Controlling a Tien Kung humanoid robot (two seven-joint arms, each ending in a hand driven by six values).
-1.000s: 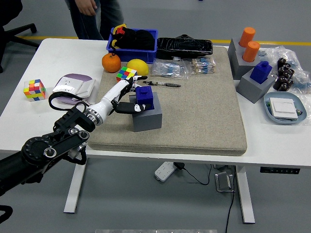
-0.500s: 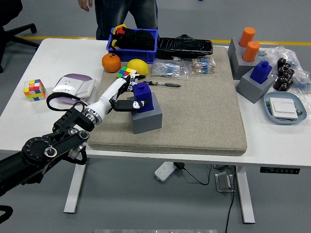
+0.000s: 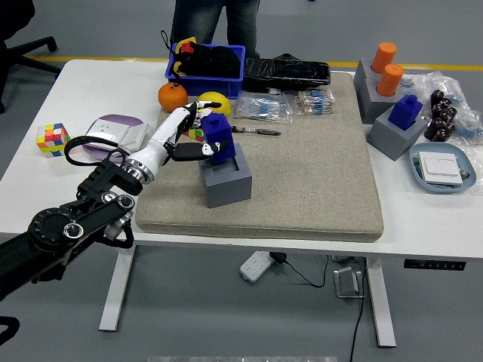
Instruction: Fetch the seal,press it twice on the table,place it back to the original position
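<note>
Seal (image 3: 219, 136), blue, is gripped in the left hand (image 3: 183, 136) with fingers closed round it, raised just above its grey holder (image 3: 226, 181) on the mat (image 3: 302, 151), so both presses on the tabletop (image 3: 45, 181) and its return seemingly remain.

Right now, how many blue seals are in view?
2: one blue seal held by the left hand just above its grey holder; another blue seal sits in the right-side grey holder.

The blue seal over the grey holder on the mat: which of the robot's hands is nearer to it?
Left. The left hand grips the blue seal, raised above its grey holder. The right hand is not in view.
</note>
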